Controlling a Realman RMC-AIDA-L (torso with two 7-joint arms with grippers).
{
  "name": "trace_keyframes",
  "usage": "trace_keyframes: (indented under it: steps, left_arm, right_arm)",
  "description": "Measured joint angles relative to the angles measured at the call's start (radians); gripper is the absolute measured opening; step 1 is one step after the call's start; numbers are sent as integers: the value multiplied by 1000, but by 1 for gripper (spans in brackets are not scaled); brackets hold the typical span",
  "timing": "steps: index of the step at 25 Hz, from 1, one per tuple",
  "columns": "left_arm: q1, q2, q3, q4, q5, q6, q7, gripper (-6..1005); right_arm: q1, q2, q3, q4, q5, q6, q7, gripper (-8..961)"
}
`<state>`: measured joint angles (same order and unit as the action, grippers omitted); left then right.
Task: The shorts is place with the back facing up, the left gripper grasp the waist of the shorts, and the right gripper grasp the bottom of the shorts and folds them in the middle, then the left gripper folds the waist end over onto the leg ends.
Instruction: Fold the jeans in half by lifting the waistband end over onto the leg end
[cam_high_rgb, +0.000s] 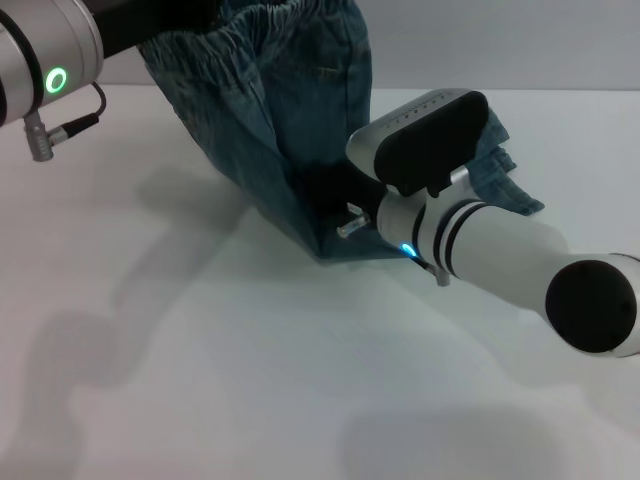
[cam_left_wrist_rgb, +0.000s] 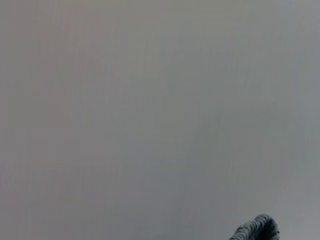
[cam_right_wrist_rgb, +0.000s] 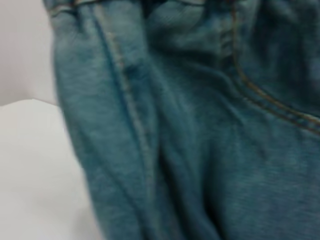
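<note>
Two grippers engaged. Left gripper (cam_high_rgb: 150, 25): raised over table's (cam_high_rgb: 200, 380) far-left edge, holding waist (cam_high_rgb: 270, 25) aloft; fingers hidden, state cannot tell. Shorts (cam_high_rgb: 290, 130): hanging from waist down to table centre, lower part resting on surface. Right gripper (cam_high_rgb: 335, 205): low at middle of shorts, buried in denim; fingers hidden, cannot tell. Step judged: middle fold underway. Next: lay shorts flat, then carry waist over leg ends.
</note>
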<state>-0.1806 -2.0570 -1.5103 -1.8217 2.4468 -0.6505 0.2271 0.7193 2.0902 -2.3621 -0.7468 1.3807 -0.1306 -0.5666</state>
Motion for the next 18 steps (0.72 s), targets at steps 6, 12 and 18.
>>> trace_keyframes:
  steps: [6,12,18]
  left_arm:
    - [-6,0,-10,-9,-1,0,0,69]
    - [-10,0,-20,-17,-1,0,0,69]
    - [-10,0,-23,-18,-2,4,0,70]
  right_arm:
    - [8,1,-3,-34,0,19,1,-2]
    - [38,1,-27,-55,0,36,1,-2]
    - [53,1,-54,-65,0,37,2,-2]
